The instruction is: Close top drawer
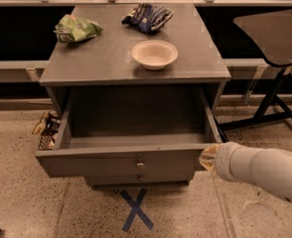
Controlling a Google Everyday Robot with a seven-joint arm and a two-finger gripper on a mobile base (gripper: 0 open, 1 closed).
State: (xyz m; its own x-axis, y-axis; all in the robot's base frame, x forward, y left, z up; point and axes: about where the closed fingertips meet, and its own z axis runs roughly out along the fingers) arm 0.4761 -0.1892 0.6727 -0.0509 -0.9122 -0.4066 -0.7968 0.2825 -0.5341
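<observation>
The top drawer (pixel 121 160) of the grey cabinet (pixel 136 58) stands partly open, its shallow box empty and its small metal knob (pixel 140 164) at the middle of the front panel. My white arm (pixel 265 170) comes in from the right. My gripper (pixel 206 157) sits at the right end of the drawer's front panel, touching it. A lower drawer front with its own knob (pixel 139 177) shows just beneath.
On the cabinet top lie a white bowl (pixel 154 54), a green bag (pixel 75 28) and a dark blue bag (pixel 147 17). A dark table (pixel 275 38) stands to the right. Snack packets (pixel 45 128) lie at the cabinet's left. A blue tape cross (pixel 136 209) marks the floor.
</observation>
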